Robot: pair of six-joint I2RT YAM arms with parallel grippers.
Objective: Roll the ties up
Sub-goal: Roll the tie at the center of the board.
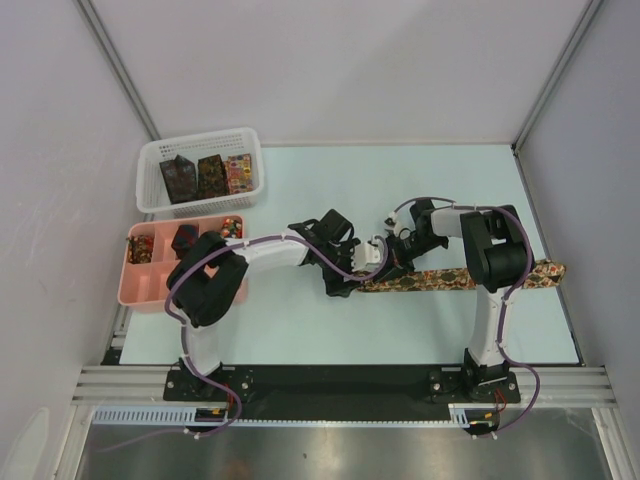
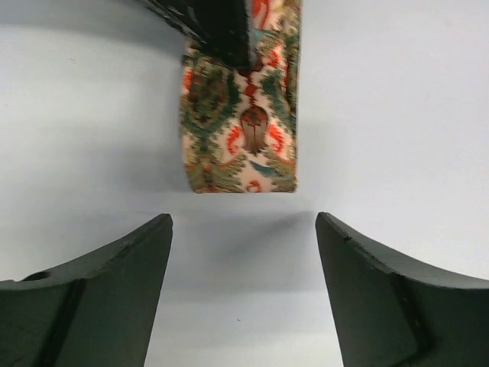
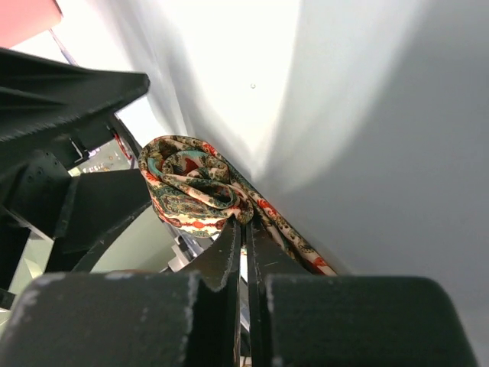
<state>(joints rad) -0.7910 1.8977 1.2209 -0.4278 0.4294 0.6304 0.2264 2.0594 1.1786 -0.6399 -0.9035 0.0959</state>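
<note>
The tie [image 3: 191, 183] is barely coiled, pinched by the right pincer [image 3: 244, 229], the left pincer [image 2: 243, 225] spread; further winding seems called for.

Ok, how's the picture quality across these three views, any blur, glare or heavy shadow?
Top view: even light, sharp, only soft shadows. Left wrist view: the tie is crisp, a faint shadow below its end. Right wrist view: the right claw is dark and blurred up close, the background washed out bright.

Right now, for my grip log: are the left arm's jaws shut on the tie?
No, the left gripper has its jaws wide open, and the tie lies beyond them.
</note>
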